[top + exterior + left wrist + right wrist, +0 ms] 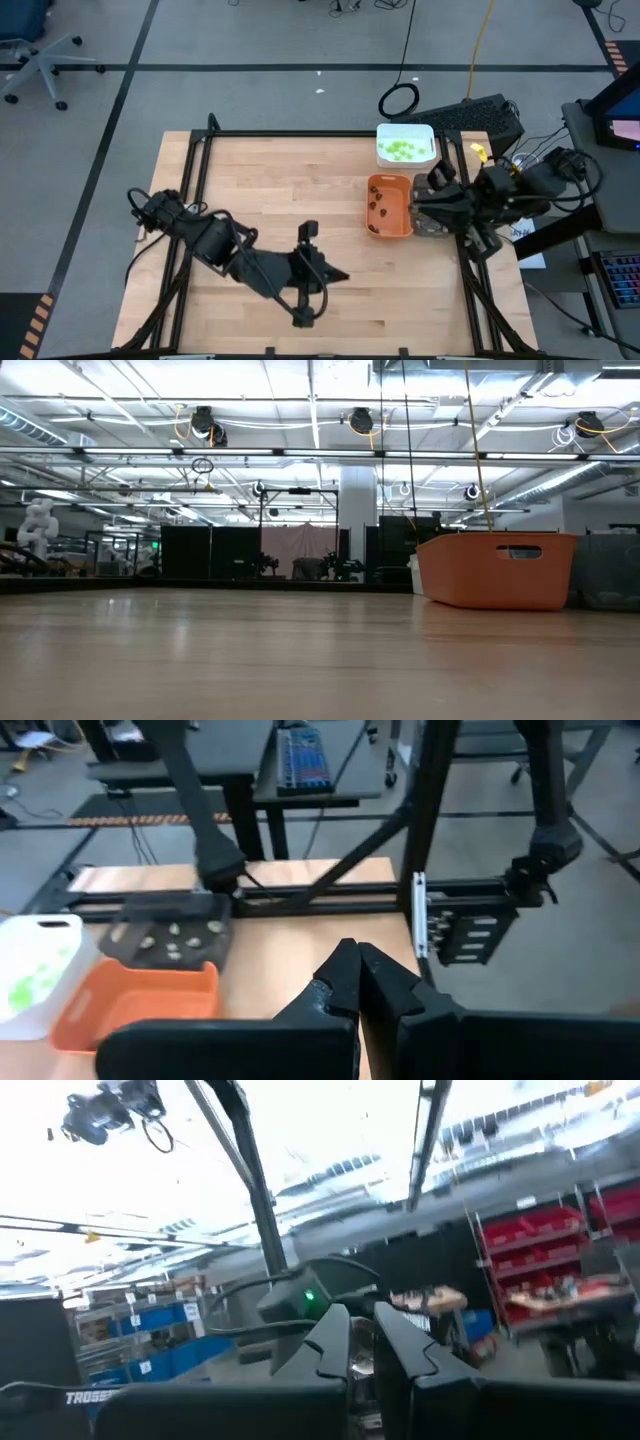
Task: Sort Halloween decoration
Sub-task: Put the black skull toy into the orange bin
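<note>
The Halloween decoration is lying sorted in three trays grouped near the desk's far right corner. Lime-green pieces (401, 150) are sitting in the white tray (428, 132), closest to the far edge. Dark brown pieces (379, 209) are lying in the orange tray (403, 226), just nearer than the white one. Pale pieces (172, 941) are resting in the grey tray (205, 907), which is standing beside the orange tray towards the right edge; from above, the right arm is covering most of it.

The left gripper (341, 274) is hanging over the middle of the desk, nearer the near edge, with its jaws pressed together and holding nothing. It is pointing towards the trays but staying well apart from them, with bare wood between its tips and the orange tray.

The right gripper (362, 1342) is tilting up into the room, its jaws drawn narrow with nothing between them. The right arm is folding over the desk's right edge, above the grey tray and just beside the orange one; how close its tips are standing to the pale pieces cannot be told.

In the low view the orange tray's wall is showing, at the right, with the grey tray beside it and a bit of the white one behind.
</note>
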Tool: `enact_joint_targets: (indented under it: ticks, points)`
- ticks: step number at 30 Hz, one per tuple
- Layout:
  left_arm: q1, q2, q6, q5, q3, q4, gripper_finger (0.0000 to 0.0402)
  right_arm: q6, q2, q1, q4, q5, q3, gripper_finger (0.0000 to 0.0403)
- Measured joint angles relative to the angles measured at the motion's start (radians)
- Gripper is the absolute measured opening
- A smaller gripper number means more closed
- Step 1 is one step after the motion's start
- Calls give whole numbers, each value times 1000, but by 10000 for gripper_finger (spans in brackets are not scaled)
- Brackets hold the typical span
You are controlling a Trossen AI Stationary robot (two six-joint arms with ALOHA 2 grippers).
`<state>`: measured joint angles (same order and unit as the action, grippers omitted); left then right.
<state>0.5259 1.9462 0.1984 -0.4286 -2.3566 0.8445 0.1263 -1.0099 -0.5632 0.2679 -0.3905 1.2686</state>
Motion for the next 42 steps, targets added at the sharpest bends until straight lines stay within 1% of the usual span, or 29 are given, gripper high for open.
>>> enact_joint_targets:
  ticks: [6, 11, 18, 22, 27, 36, 40, 42]
  points:
    - [-49, -20, -23, -4, 0, -9, 1, -59, 34, 0, 9, 0, 0, 2]
    - [-78, -20, -23, -4, 0, -30, 1, -68, 53, 0, 8, -6, 0, 2]
    - [-119, -20, -23, -4, 0, -87, 1, -158, 75, 1, -43, -28, 0, 2]
    - [-142, -19, -23, -4, 0, -93, 1, -225, 95, 1, -56, -28, 0, 2]
    - [-169, -19, -23, -4, 0, -99, 1, -271, 134, 1, -78, -28, 0, 2]
    - [-206, -19, -23, -3, 0, -158, 1, -270, 216, 1, -182, -27, 0, 2]
    - [-231, -19, -22, -3, 0, -160, 1, -246, 241, 1, -236, -28, 0, 2]
    - [-244, -19, -22, -3, 0, -158, 1, -224, 251, 1, -300, -61, 0, 2]
